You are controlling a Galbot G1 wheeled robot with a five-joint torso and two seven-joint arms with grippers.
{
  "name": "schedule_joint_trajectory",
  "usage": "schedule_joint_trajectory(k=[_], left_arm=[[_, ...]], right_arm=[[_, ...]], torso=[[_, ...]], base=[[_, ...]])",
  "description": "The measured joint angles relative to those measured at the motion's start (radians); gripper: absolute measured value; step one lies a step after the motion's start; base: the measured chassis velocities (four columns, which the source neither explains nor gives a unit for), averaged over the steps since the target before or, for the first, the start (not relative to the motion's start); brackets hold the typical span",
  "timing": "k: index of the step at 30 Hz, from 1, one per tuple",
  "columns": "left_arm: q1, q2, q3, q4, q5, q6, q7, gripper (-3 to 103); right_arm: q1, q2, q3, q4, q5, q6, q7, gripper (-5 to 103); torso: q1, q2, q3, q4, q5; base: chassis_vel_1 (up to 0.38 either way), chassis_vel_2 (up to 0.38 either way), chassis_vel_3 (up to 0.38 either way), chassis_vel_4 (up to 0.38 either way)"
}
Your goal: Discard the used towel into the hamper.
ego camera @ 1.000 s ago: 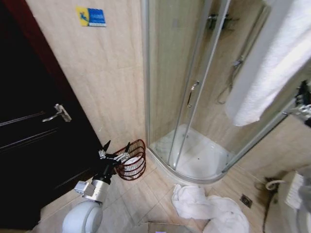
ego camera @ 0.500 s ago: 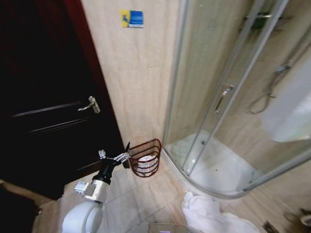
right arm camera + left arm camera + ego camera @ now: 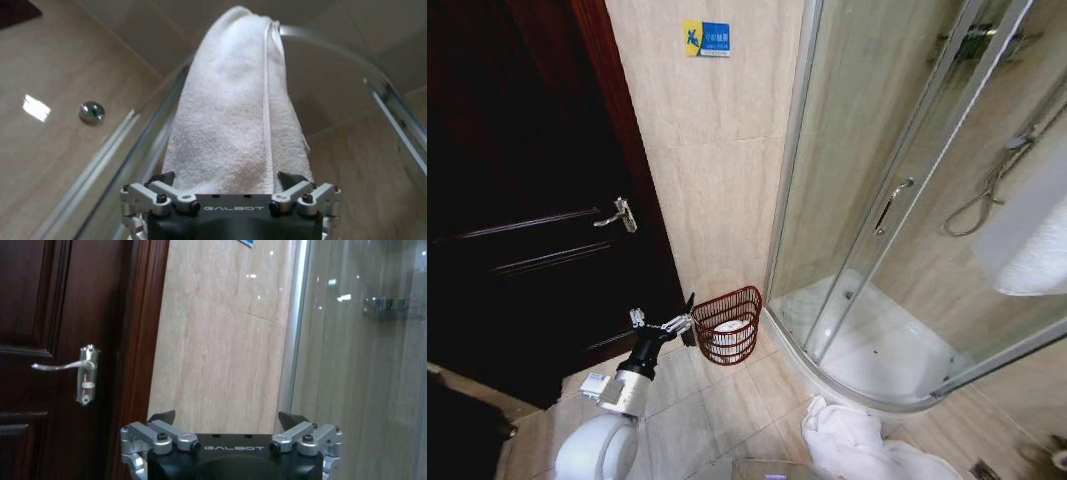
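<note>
Task barely begun: towel (image 3: 233, 120) hangs over the shower rail right ahead of the spread, empty right gripper (image 3: 227, 181), hamper (image 3: 726, 323) sits by the wall, left gripper (image 3: 663, 318) beside it spread, empty.

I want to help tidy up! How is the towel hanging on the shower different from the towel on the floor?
The hanging towel is draped over the shower's top rail, smooth and straight; the floor towel lies crumpled in a heap. The hanging towel is up high; the floor towel sits low on the tiles beside the shower tray. Both are white.
</note>
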Motion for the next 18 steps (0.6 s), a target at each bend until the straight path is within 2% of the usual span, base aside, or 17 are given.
schedule_joint_trajectory(k=[5,11,18], left_arm=[[0.0,0.0,0.0,0.0,0.0,0.0,0.0,100],[0.0,0.0,0.0,0.0,0.0,0.0,0.0,100],[0.0,0.0,0.0,0.0,0.0,0.0,0.0,100]], right_arm=[[0.068,-0.029,-0.04,-0.047,-0.026,-0.036,0.032,100],[0.125,-0.063,-0.039,-0.097,-0.071,-0.065,0.053,100],[0.231,-0.101,-0.103,-0.17,-0.025,-0.092,0.057,100]], torso=[[0.0,0.0,0.0,-0.0001,-0.0001],[0.0,0.0,0.0,-0.0004,0.0],[0.0,0.0,0.0,-0.0003,0.0]], base=[[0.0,0.0,0.0,0.0],[0.0,0.0,0.0,0.0],[0.0,0.0,0.0,0.0]])
